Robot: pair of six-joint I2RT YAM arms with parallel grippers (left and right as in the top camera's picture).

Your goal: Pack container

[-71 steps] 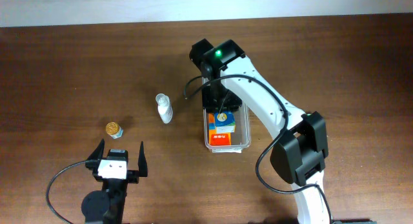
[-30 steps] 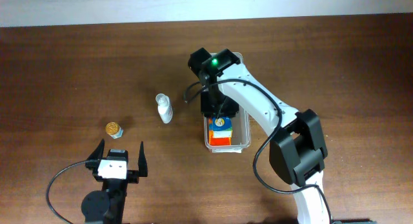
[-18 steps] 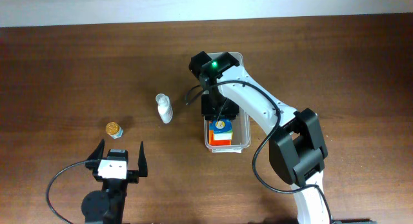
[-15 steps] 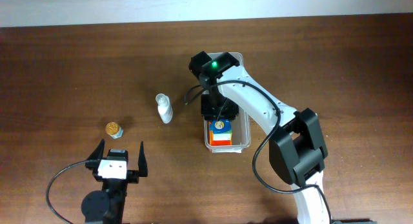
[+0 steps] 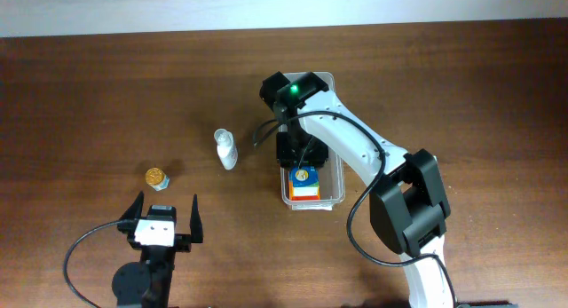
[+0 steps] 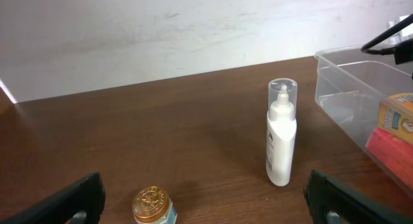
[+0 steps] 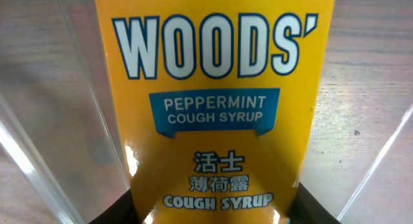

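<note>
The clear plastic container (image 5: 337, 178) lies at the table's middle, and its end wall (image 6: 335, 75) shows at the right of the left wrist view. My right gripper (image 5: 300, 154) reaches down into it, opening around a yellow cough syrup box (image 5: 304, 178). In the right wrist view that box (image 7: 213, 101) fills the frame, with my right gripper (image 7: 213, 214) at its lower end and the container's clear walls (image 7: 61, 121) on both sides. From the left wrist view the box (image 6: 395, 112) shows over the rim. My left gripper (image 5: 165, 217) stands open near the front edge, holding nothing.
A white pump bottle (image 5: 226, 149) stands left of the container, upright in the left wrist view (image 6: 282, 135). A small jar with a gold lid (image 5: 158, 177) sits further left, just ahead of my left gripper (image 6: 203, 211). A pale wall borders the table's far edge.
My right gripper has drawn slightly nearer and sunk in the container with the box, so less of the box shows from above. The left arm has not moved.
</note>
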